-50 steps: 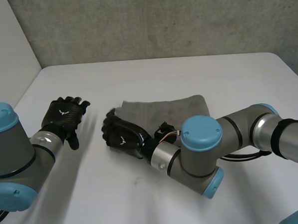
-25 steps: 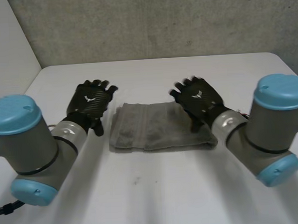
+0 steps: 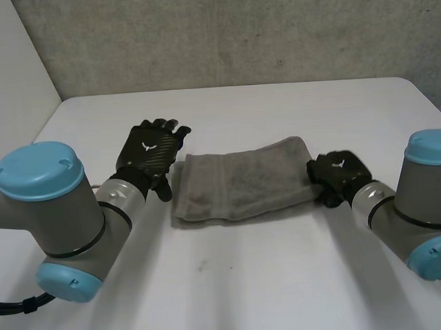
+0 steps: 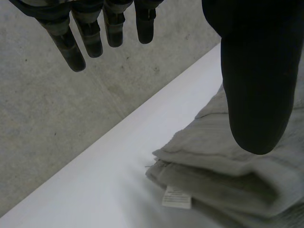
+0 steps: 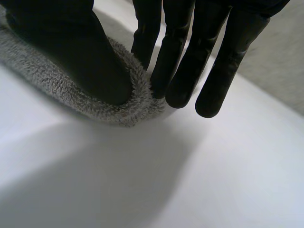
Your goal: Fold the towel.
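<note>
A grey towel [image 3: 240, 182] lies folded into a long strip across the middle of the white table [image 3: 234, 282]. My left hand [image 3: 152, 150] hovers open just off the towel's left end, fingers straight and touching nothing. In the left wrist view, the towel's folded corner [image 4: 223, 171] with its white label lies below the thumb [image 4: 256, 80]. My right hand [image 3: 338, 172] is at the towel's right end. There the thumb [image 5: 80, 52] presses on top of the fluffy edge [image 5: 118, 111] and the fingers [image 5: 190, 61] close against it, pinching the towel.
A concrete wall [image 3: 236, 31] runs along the table's far edge. A white panel [image 3: 9, 80] stands at the far left. My two grey arms reach in from the near corners on either side of the towel.
My right hand slid from above the towel's right part to its right end and closed on the edge. My left hand moved slightly right. The towel now lies at a slight slant.
</note>
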Available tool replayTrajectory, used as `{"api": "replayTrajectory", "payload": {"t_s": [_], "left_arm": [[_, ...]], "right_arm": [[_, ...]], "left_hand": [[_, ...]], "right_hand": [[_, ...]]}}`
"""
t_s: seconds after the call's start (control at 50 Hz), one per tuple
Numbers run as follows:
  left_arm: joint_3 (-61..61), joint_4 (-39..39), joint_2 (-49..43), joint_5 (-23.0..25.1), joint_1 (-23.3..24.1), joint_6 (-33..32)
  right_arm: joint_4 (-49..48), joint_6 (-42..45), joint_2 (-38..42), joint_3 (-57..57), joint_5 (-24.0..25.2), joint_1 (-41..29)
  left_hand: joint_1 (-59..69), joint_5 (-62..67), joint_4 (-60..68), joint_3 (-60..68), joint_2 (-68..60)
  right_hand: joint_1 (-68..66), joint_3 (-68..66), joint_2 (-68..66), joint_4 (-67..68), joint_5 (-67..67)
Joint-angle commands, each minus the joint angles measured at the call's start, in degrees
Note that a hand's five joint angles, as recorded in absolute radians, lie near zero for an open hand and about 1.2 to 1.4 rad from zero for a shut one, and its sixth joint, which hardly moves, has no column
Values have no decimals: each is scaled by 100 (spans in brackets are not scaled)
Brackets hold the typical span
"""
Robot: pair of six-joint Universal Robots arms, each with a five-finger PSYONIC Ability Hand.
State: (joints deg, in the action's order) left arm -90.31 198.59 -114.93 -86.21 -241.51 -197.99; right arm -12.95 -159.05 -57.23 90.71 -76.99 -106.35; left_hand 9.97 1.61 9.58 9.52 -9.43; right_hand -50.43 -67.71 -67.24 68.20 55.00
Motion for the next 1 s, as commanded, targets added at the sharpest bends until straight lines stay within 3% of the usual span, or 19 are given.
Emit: {"api": "replayTrajectory", "payload": {"t_s": [0.02, 0.08, 0.18, 0.22, 0.32, 0.46, 0.48, 0.5, 0.52, 0.54, 0.56, 0.62, 0.68, 0.72, 0.74, 0.78, 0.8, 0.84, 1.0], "left_arm": [[-197, -13, 111, -1, -107, -3], [-294, -22, 181, -9, -203, -3], [-400, -22, 261, -18, -379, -12], [-461, -31, 339, -27, -484, -12], [-601, -22, 471, -27, -660, -3], [-716, -31, 603, -18, -722, -3], [-707, -22, 603, -18, -713, 6], [-707, -22, 603, -18, -713, 6], [-707, -22, 603, -9, -704, 6], [-664, -22, 603, -9, -678, 6], [-663, -22, 603, -9, -678, 6], [-567, 5, 603, -9, -625, 6], [-382, 5, 577, -9, -590, 41], [-172, 13, 516, -18, -389, 286], [-171, 13, 515, -18, -388, 287], [56, 5, 446, -18, -178, 715], [57, 5, 445, -18, -177, 718], [267, -39, 235, -18, -11, 1190], [681, -284, -599, -27, 385, 2219]], "right_arm": [[-313, 392, -403, -159, -457, -53], [-287, 770, -508, -484, -475, -88], [-137, 1113, -429, -1143, -326, -861], [-76, 1183, -141, -1554, 94, -1579], [-41, 1402, 334, -1732, 727, -2231], [161, 2062, 907, -1644, 931, -2680], [231, 2201, 942, -1679, 827, -2680], [232, 2203, 942, -1679, 826, -2680], [249, 2237, 881, -1671, 652, -2672], [267, 2159, 767, -1671, 415, -2663], [267, 2159, 766, -1671, 413, -2663], [276, 1737, 388, -1618, 114, -2514], [276, 875, -77, -1504, 44, -2162], [284, -322, -428, -1416, 96, -1812], [284, -329, -429, -1416, 96, -1810], [311, -1440, -499, -1442, 350, -1417], [311, -1445, -499, -1442, 351, -1415], [328, -2145, -412, -1477, 876, -1135], [731, -2236, 518, -2082, 1134, -949]], "left_hand": [[3, -161, 42, 48, -57], [3, -161, 42, 48, -57], [3, -161, 42, 48, -57], [3, -161, 42, 48, -57], [3, -161, 42, 48, -57], [3, -161, 42, 48, -57], [3, -161, 42, 48, -57], [3, -161, 42, 48, -57], [3, -161, 42, 48, -57], [3, -161, 42, 48, -57], [3, -161, 42, 48, -57], [3, -161, 42, 48, -57], [3, -161, 42, 48, -57], [3, -161, 42, 48, -57], [3, -161, 42, 48, -57], [3, -161, 42, 48, -57], [3, -161, 42, 48, -57], [8, -156, 47, 53, -61], [42, -123, 80, 86, -95]], "right_hand": [[-2957, -1229, -1276, 1180, 1500], [-2957, -1229, -1276, 1180, 1500], [-2957, -1229, -1276, 1180, 1500], [-2957, -1229, -1276, 1180, 1500], [-2957, -1229, -1276, 1180, 1500], [-2957, -1229, -1276, 1180, 1500], [-765, 964, 916, -1012, -692], [-743, 986, 938, -1034, -714], [2138, 3867, 3819, -3915, -3596], [4043, 5771, 5724, -5820, -5500], [4043, 5771, 5724, -5820, -5500], [4043, 5771, 5724, -5820, -5500], [4043, 5771, 5724, -5820, -5500], [4043, 5771, 5724, -5820, -5500], [4043, 5771, 5724, -5820, -5500], [4043, 5771, 5724, -5820, -5500], [4043, 5771, 5724, -5820, -5500], [4043, 5771, 5724, -5820, -5500], [4043, 5771, 5724, -5820, -5500]]}}
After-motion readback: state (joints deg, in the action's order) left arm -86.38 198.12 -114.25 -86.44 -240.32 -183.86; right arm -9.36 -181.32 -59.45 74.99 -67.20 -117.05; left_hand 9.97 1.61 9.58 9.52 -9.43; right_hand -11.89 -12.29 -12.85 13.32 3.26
